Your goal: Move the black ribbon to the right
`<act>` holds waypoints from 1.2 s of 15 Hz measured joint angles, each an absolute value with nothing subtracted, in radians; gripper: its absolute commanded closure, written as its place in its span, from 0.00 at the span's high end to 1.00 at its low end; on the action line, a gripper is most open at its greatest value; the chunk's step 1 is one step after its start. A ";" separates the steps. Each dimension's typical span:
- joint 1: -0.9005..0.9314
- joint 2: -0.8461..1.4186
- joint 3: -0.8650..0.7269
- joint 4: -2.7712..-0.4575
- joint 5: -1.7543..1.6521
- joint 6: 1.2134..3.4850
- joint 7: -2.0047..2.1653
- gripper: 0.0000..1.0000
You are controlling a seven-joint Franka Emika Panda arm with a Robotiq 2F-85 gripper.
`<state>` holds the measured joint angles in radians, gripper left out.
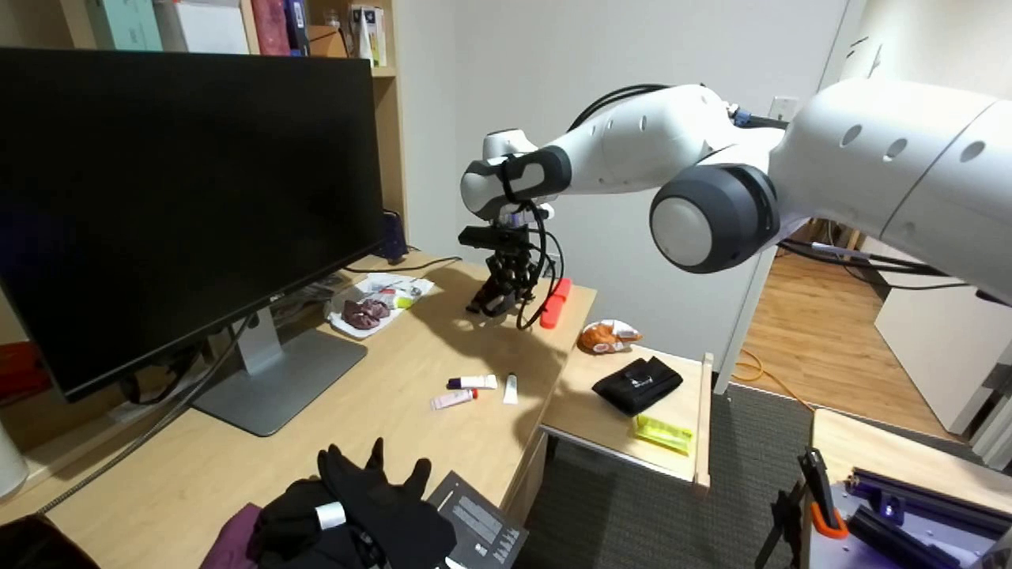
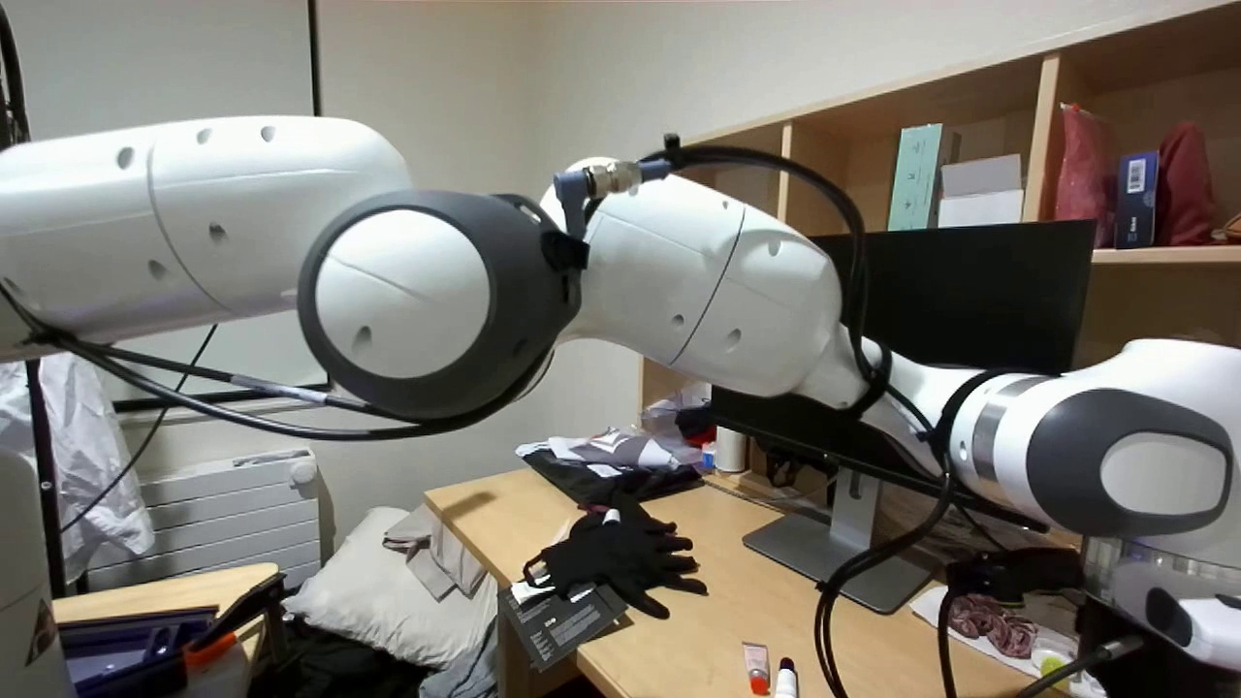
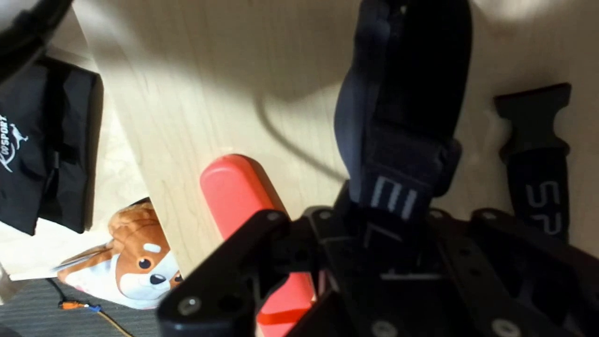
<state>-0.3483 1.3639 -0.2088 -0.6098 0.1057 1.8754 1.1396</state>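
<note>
My gripper [image 3: 379, 220] points down over the far end of the desk in an exterior view [image 1: 510, 276]. In the wrist view a black fabric bundle [image 3: 412, 84], which appears to be the black ribbon, is between the jaws. It looks like folded strap with white stitching near its held end. The fingers sit against both sides of that end, and the rest reaches out past them. Its loops and tails cannot be made out. In an exterior view it cannot be told from the dark gripper. The jaws are not visible in the exterior view with the gloves at mid-frame.
Beside the gripper lie a red case [image 3: 238, 192] and a black scraper [image 3: 533, 140]. A tray with a purple scrunchie [image 1: 365, 314], small tubes [image 1: 473, 382], a monitor [image 1: 198, 205] and black gloves [image 1: 387, 506] share the desk. A lower shelf holds a black pouch [image 1: 637, 385].
</note>
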 measured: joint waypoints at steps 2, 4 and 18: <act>-0.348 1.385 -0.201 -0.596 0.106 1.875 1.140 0.44; -0.347 1.403 -0.192 -0.577 0.105 1.875 1.140 0.57; -0.310 1.406 -0.145 -0.368 0.085 1.786 1.022 1.00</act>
<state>-0.3104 1.4057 -0.1447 -0.3680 0.0846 1.7858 1.0224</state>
